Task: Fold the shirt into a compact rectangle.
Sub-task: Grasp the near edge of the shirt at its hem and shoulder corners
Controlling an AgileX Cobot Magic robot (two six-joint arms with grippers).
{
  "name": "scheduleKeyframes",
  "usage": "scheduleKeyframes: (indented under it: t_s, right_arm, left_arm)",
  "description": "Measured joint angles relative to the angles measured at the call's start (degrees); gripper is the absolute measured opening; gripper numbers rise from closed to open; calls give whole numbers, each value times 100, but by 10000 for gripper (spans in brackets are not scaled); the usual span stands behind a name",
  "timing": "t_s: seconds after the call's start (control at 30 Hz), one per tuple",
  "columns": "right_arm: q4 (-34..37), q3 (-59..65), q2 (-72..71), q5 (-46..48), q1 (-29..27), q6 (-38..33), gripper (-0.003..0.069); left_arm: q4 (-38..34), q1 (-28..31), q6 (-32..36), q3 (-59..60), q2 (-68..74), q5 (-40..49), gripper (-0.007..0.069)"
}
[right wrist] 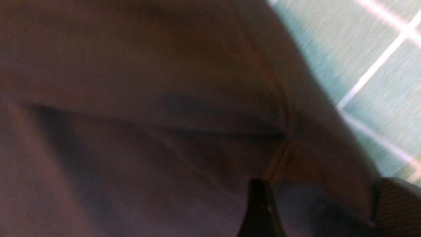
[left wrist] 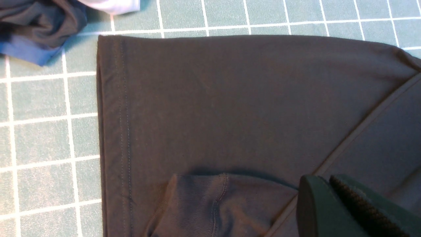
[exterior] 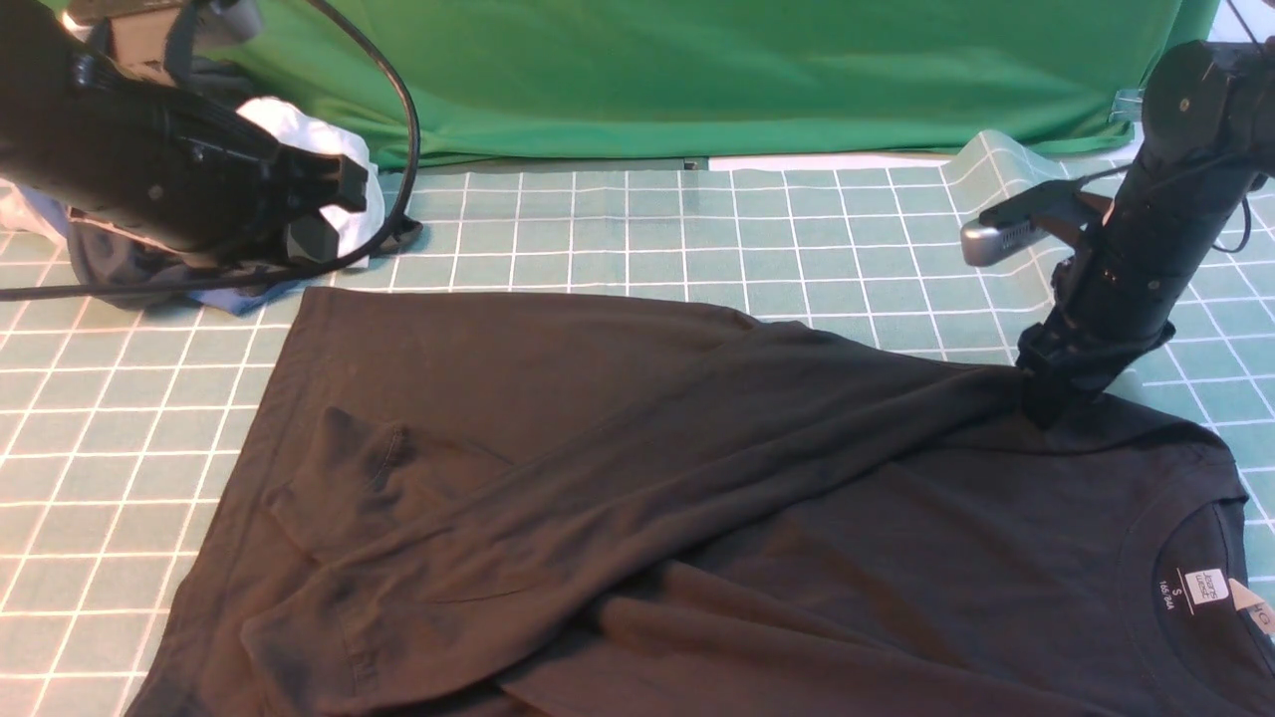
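The black shirt [exterior: 598,448] lies spread on the green grid mat, collar and white neck tag [exterior: 1200,588] at the front right. One long sleeve is folded diagonally across the body, with its cuff [exterior: 359,468] toward the left. My right gripper [exterior: 1041,403] stands down on the far shoulder, where the cloth draws into creases. In the right wrist view the shirt [right wrist: 131,82] fills most of the frame, and the right gripper [right wrist: 317,191] has its jaws wide apart with a bulge of fabric between them. My left gripper [left wrist: 324,181] is shut and empty, hovering above the shirt's [left wrist: 230,98] hem corner near the cuff [left wrist: 204,200].
A bundle of dark grey and white garments [exterior: 309,134] sits at the back left under my left arm, and shows in the left wrist view as a dark bundle [left wrist: 36,26]. A big green cloth [exterior: 697,70] hangs along the back. The grid mat [exterior: 697,229] lies bare behind the shirt.
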Motion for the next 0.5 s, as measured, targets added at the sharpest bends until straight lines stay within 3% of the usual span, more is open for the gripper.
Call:
scheduleKeyframes:
  t_s: [0.2, 0.33, 0.4, 0.5]
  right_arm:
    - [0, -7, 139, -409, 17, -121, 430]
    - [-11, -36, 242, -555, 29, -140, 388]
    - [-16, -45, 255, -602, 29, -145, 346]
    - [34, -62, 259, -759, 29, -150, 139]
  left_arm:
    - [0, 0, 0, 0, 0, -56, 11]
    - [0, 0, 32, 0, 0, -98, 11]
    - [0, 0, 49, 0, 0, -98, 11]
    - [0, 0, 68, 0, 0, -103, 11]
